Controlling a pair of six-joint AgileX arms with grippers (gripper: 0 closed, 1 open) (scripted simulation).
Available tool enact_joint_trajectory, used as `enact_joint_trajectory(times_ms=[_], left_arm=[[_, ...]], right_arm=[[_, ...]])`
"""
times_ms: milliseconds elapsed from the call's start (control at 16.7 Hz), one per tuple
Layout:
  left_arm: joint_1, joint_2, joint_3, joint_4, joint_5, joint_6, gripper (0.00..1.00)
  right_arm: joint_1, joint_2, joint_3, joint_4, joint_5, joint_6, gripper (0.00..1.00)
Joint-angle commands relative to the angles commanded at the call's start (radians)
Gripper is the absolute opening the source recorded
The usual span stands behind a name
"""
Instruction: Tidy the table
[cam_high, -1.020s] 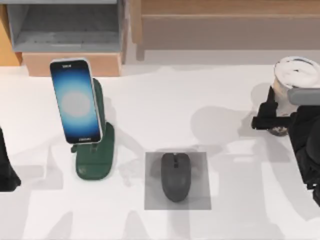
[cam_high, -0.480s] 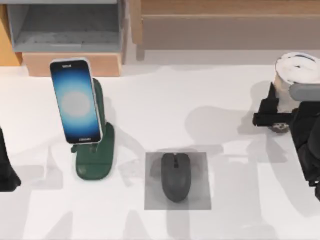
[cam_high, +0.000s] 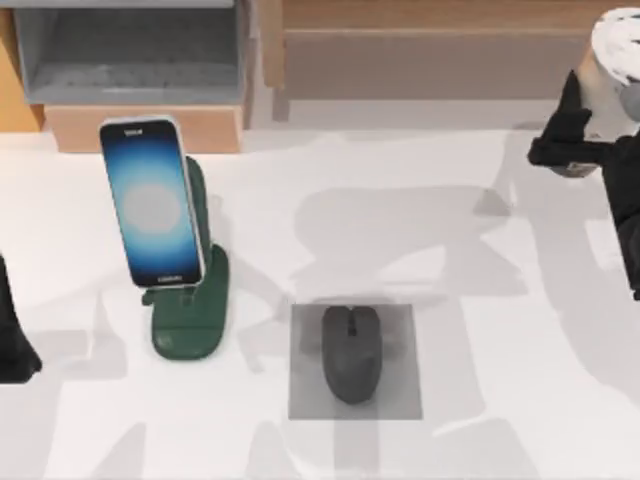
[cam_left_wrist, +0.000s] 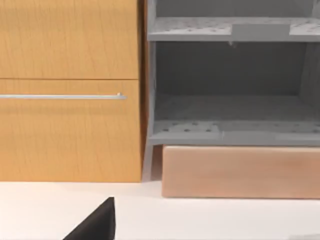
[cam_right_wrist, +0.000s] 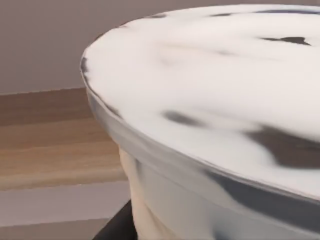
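My right gripper (cam_high: 573, 154) is shut on the lower part of a white, grey-rimmed cup (cam_high: 617, 42), holding it above the far right of the white table (cam_high: 420, 210), close to the wooden shelf unit. In the right wrist view the cup (cam_right_wrist: 225, 100) looms very close, its rim tilted. My left arm (cam_high: 12, 340) stays parked at the table's left edge.
A phone (cam_high: 150, 200) leans on a green stand (cam_high: 195, 320) at the left. A dark mouse (cam_high: 351, 352) lies on a grey mat (cam_high: 400, 400) near the front centre. A wood-and-grey shelf unit (cam_high: 130, 60) lines the back, and its open grey compartment (cam_left_wrist: 230, 100) faces the left wrist.
My right gripper has lifted the cup off the table and carried it toward the back right, nearer the shelf unit. The left arm has not moved.
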Motion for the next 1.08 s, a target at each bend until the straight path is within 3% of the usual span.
enact_joint_trajectory(times_ms=[360,1080], left_arm=[[0.0,0.0,0.0,0.0,0.0,0.0,1.0],[0.0,0.0,0.0,0.0,0.0,0.0,1.0]], right_arm=[[-0.146,-0.077,0.195,-0.181,-0.127,0.034,0.0],[-0.45,0.042,0.733,-0.78,-0.435,-0.053,0.0]])
